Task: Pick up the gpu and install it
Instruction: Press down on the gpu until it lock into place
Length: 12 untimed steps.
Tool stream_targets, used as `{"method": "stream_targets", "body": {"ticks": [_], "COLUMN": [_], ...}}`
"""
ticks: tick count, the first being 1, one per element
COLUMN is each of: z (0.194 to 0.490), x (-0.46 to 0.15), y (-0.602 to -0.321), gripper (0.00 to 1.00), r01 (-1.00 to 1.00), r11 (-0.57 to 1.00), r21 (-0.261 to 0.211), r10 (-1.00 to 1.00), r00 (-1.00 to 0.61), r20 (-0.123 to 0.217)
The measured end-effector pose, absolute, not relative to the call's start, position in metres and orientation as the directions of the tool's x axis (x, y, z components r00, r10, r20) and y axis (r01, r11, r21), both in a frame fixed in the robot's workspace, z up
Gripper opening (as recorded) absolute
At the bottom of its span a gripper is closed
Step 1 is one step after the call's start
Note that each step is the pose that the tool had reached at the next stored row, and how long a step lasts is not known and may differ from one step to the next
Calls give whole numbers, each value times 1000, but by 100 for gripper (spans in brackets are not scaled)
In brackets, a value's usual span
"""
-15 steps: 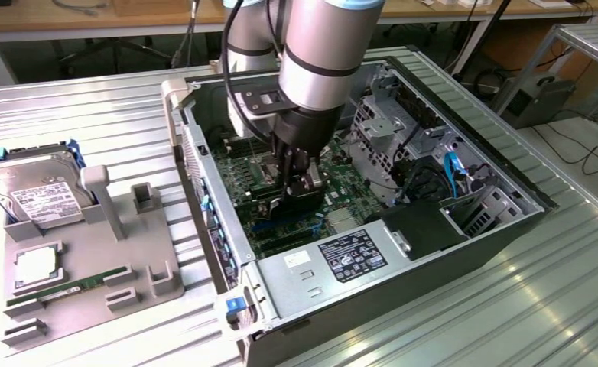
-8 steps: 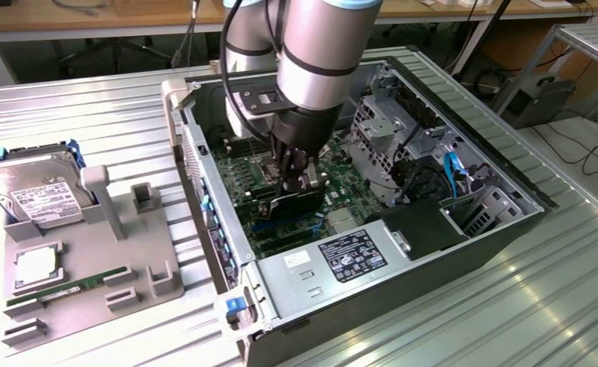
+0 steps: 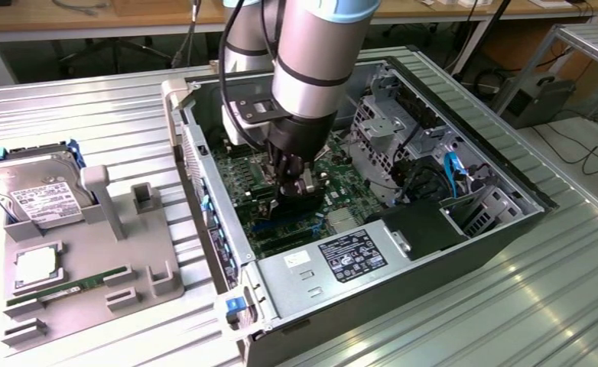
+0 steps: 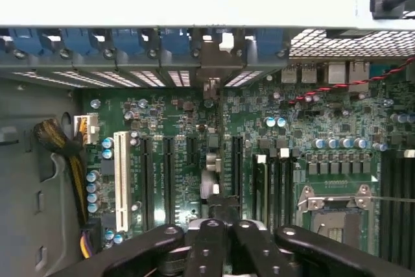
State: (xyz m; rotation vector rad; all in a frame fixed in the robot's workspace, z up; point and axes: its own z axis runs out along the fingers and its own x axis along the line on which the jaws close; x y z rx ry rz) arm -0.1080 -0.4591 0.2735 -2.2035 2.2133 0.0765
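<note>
The case [image 3: 503, 229] is laid on its side on the ribbed table [image 3: 544, 306], open side up, with the motherboard [image 3: 340, 195] exposed inside. A grey tray [image 3: 85, 260] is placed close beside it, toward the exterior view's left, and a hard drive [image 3: 29, 191], a processor [image 3: 36, 264] and a memory stick [image 3: 69, 287] are carried on it.

The arm [image 3: 314, 53] is reached steeply down from above into the case, its wrist pointed almost straight at the motherboard. The gripper [image 3: 297, 183] is held low over the middle of the board, between the rear wall and the drive cage [image 3: 386, 130].

In the wrist view the gripper [image 4: 220, 225] is seen with its fingers [image 4: 206, 244] drawn together on the gpu [image 4: 213, 154], which is seen edge-on as a thin upright card. The card is run from the fingers toward the rear wall of the case, where its pale bracket [image 4: 213, 53] is met by the row of slot covers [image 4: 130, 43]. The card is lined up between the black slots [image 4: 237, 167] and the white slot [image 4: 120, 173] is left just beside them. Whether the card is fully seated cannot be told.

The power supply [image 3: 355, 252] is fixed at the near end of the case.
</note>
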Motion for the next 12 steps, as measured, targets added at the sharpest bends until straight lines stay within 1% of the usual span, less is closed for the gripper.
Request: {"method": "stream_targets", "body": {"ticks": [12], "z": [270], "x": [-111], "y": [-459], "gripper": [11], "r01": [-1000], "r11": [-14], "r21": [22], "r10": [-999], "r00": [13], "r20": [-47]}}
